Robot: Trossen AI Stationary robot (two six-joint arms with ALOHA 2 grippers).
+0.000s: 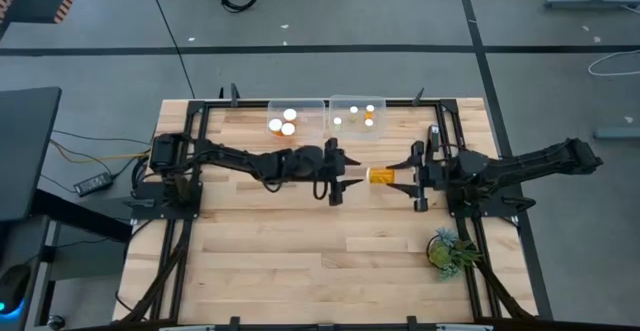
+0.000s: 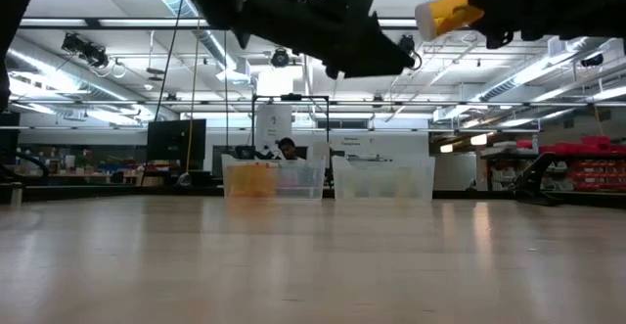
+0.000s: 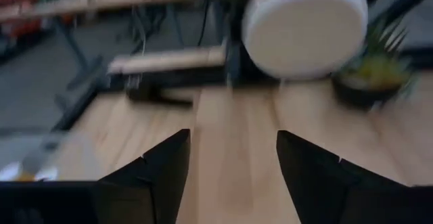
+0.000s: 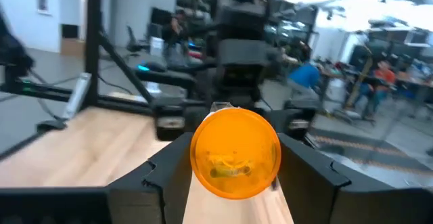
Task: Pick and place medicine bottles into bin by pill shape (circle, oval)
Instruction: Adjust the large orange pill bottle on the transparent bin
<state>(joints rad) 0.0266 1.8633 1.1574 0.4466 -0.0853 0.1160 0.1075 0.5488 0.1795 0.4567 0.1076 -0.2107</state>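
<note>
bottle (image 4: 235, 153) sits clamped in your right gripper (image 4: 233, 176), cap toward the left gripper (image 3: 233, 158), whose fingers gape wide; read the pills first.

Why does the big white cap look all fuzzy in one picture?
In the left wrist view the bottle's white cap sits very close and smears with blur; the plant behind blurs too. In the right wrist view the bottle's orange bottom looks sharper, though the room behind is soft.
</note>
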